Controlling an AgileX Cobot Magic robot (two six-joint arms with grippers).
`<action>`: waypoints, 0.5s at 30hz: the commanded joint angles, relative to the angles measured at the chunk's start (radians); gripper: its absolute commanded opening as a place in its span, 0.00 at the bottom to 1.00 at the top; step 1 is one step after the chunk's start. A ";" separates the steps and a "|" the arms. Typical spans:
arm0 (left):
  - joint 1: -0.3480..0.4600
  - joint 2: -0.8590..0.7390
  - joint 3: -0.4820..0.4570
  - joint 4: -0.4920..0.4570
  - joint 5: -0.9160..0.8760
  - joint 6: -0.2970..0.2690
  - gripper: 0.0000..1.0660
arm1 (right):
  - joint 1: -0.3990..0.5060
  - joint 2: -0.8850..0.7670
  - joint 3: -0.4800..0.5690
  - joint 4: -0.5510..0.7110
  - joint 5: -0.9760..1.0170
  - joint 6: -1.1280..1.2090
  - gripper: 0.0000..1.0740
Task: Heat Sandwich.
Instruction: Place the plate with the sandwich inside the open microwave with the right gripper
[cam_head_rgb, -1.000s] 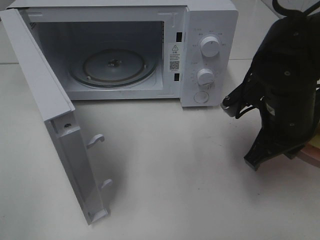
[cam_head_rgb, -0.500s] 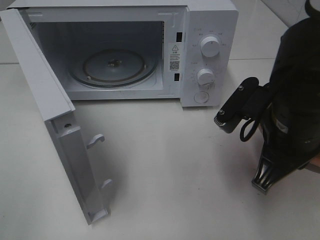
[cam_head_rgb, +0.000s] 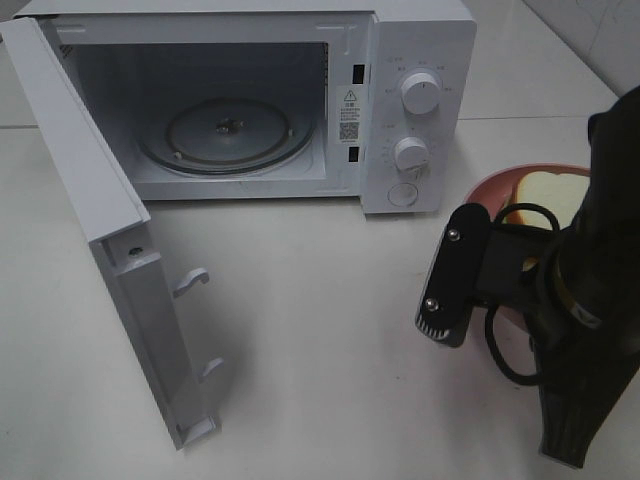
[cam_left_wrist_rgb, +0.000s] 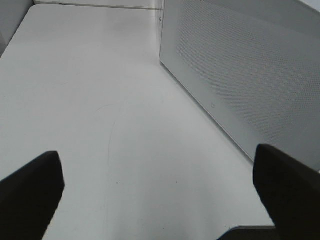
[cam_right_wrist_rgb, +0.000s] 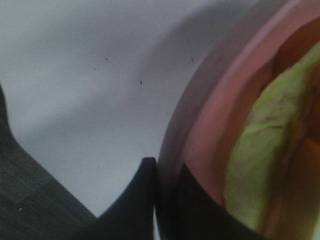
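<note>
One thin pinch carries it all: w/ the right claw (cam_right_wrist_rgb: 165, 167) shut on the rim of the pink plate (cam_right_wrist_rgb: 210, 125), right of the open microwave (cam_head_rgb: 420, 60), the sandwich (cam_head_rgb: 548, 195) on it could slide off if the plate tips; left claw (cam_left_wrist_rgb: 157, 155) hangs open, empty.

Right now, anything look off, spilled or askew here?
Nothing stands out. The microwave door hangs wide open, the glass turntable sits centred and bare inside, and the sandwich lies on the pink plate with no spill visible. The right tool is shut on the plate's rim.
</note>
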 joint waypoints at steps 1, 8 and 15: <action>-0.006 -0.017 0.002 0.000 -0.014 0.000 0.91 | 0.019 -0.017 0.003 -0.028 0.005 -0.065 0.00; -0.006 -0.017 0.002 0.000 -0.014 0.000 0.91 | 0.019 -0.026 0.003 -0.031 -0.020 -0.131 0.00; -0.006 -0.017 0.002 0.000 -0.014 0.000 0.91 | 0.019 -0.057 0.003 -0.032 -0.063 -0.356 0.00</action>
